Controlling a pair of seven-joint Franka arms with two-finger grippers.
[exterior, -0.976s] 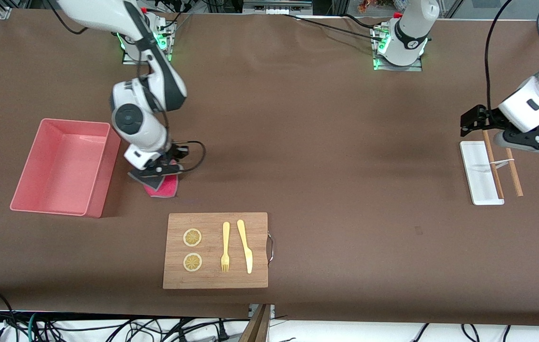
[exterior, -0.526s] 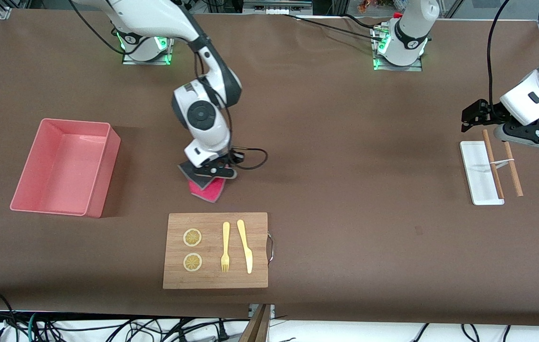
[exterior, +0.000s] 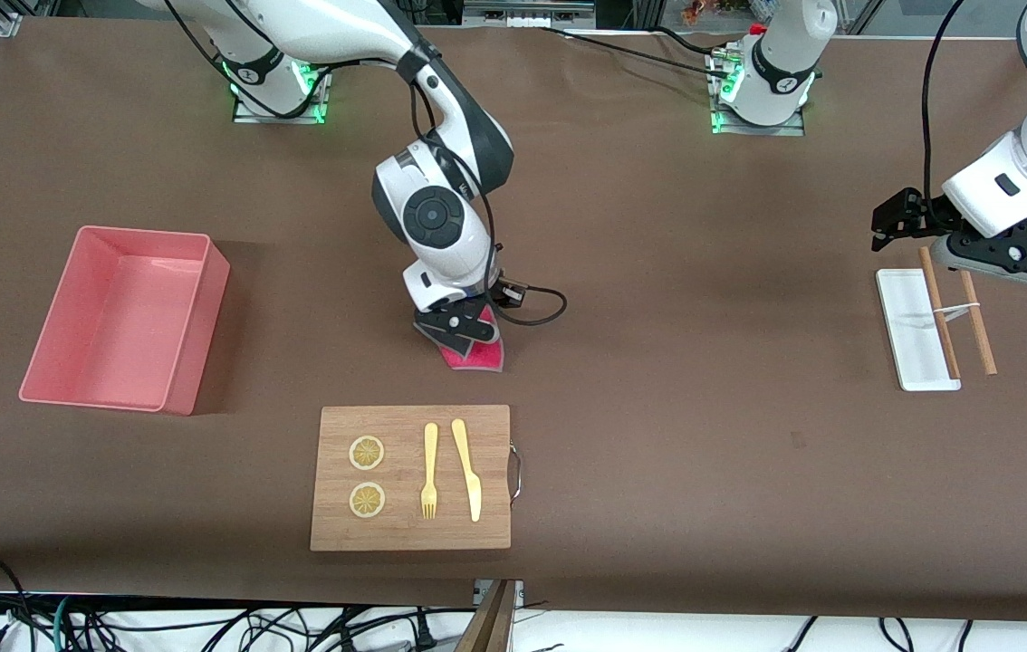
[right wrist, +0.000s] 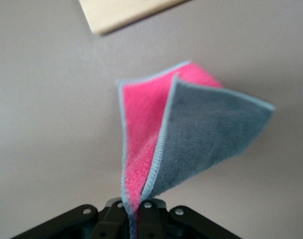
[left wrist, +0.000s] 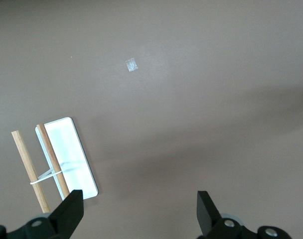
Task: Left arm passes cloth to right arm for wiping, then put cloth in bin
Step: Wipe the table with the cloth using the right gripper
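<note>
Black fingers of the right gripper pinch one corner of the cloth, which fans down onto the brown table, pink face and grey face both showing, between the bin and the white tray, just farther from the camera than the cutting board. Its forearm slopes steeply down. Wide open and empty, the left gripper hangs over the tray's chopsticks.
</note>
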